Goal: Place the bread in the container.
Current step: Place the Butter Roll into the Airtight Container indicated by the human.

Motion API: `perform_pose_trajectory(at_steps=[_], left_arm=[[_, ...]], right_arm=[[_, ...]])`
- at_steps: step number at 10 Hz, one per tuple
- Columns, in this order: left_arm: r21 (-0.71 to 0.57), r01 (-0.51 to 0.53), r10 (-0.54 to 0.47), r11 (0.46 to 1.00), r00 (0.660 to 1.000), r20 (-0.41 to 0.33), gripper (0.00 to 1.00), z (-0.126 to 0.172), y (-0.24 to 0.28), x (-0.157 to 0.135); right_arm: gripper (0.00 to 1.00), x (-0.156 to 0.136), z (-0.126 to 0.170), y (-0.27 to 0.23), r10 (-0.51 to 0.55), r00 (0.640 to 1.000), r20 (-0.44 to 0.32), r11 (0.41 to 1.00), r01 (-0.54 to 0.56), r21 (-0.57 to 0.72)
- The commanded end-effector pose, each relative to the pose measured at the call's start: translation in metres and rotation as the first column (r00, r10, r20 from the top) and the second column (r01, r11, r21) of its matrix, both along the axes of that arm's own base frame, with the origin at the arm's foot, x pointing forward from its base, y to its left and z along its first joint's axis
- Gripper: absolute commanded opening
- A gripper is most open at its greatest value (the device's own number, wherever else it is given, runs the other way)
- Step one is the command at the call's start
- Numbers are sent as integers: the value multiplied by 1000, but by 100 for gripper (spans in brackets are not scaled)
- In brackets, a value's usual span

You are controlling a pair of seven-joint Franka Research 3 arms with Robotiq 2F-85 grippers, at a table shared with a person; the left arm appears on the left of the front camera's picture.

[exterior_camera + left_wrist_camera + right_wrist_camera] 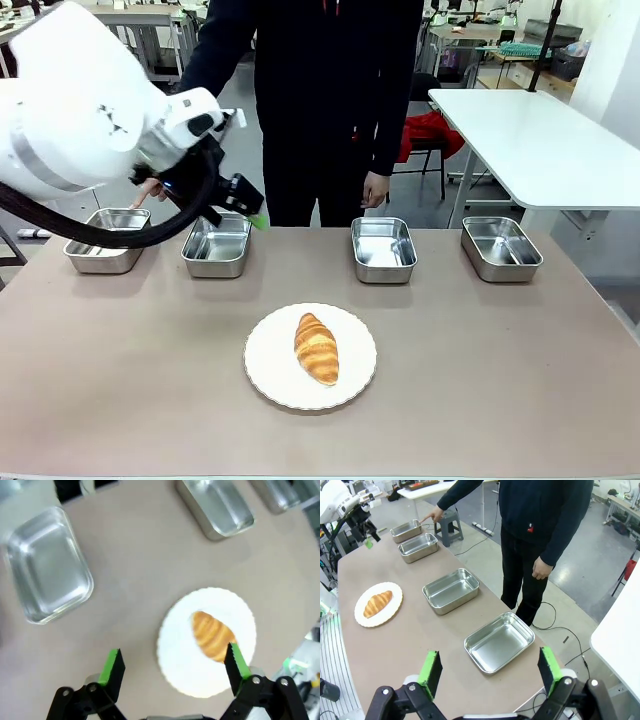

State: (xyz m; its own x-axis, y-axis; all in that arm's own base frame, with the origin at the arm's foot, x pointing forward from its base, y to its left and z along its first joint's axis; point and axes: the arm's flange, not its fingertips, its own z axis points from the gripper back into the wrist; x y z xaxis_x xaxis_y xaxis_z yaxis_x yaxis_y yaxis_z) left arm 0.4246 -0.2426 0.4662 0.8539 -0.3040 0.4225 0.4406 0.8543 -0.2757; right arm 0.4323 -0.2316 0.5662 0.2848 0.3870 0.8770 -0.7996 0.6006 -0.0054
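Front view: bread (317,347) lies on the white plate (270,375) at mid-table, nearer the robot than the row of 4 steel trays. The person's hand (436,514) points at the leftmost tray, so I judge that 1 the container (107,240). Near the second tray from the left the left gripper (172,652) hangs with jaws apart, seemingly lining up a pick. At the other end the right gripper (488,655) is likewise apart, holding nothing. The neighbouring tray (217,245) sits just beside the container, so a wrong drop is the risk.
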Motion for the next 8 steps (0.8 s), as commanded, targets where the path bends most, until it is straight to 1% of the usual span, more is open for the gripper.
perform_pose_trajectory(at_steps=[1, 2, 3, 5, 6, 7, 8], left_arm=[[-4, -156, 152, 988, 970, -191, 100, -4, -66, -2], [21, -259, 257, 966, 937, -236, 100, -9, -85, -9], [65, -319, 324, 945, 903, -281, 100, -19, -102, -15], [95, -410, 415, 907, 835, -361, 100, -43, -130, -30], [133, -436, 454, 890, 820, -350, 100, -46, -139, -41], [161, -483, 508, 861, 801, -316, 100, -46, -144, -48], [180, -498, 529, 849, 791, -307, 100, -52, -149, -53]], right_arm=[[100, -1, 2, 1, 3, 1000, 5, 1000, -3, 1], [100, -1, 2, 1, 3, 1000, 5, 1000, -3, 1], [100, -1, 2, 1, 3, 1000, 5, 1000, -3, 1], [100, -1, 2, 1, 3, 1000, 5, 1000, -3, 1], [100, -1, 2, 1, 3, 1000, 5, 1000, -3, 1], [100, -1, 2, 1, 3, 1000, 5, 1000, -3, 1], [100, -1, 2, 1, 3, 1000, 5, 1000, -3, 1]])
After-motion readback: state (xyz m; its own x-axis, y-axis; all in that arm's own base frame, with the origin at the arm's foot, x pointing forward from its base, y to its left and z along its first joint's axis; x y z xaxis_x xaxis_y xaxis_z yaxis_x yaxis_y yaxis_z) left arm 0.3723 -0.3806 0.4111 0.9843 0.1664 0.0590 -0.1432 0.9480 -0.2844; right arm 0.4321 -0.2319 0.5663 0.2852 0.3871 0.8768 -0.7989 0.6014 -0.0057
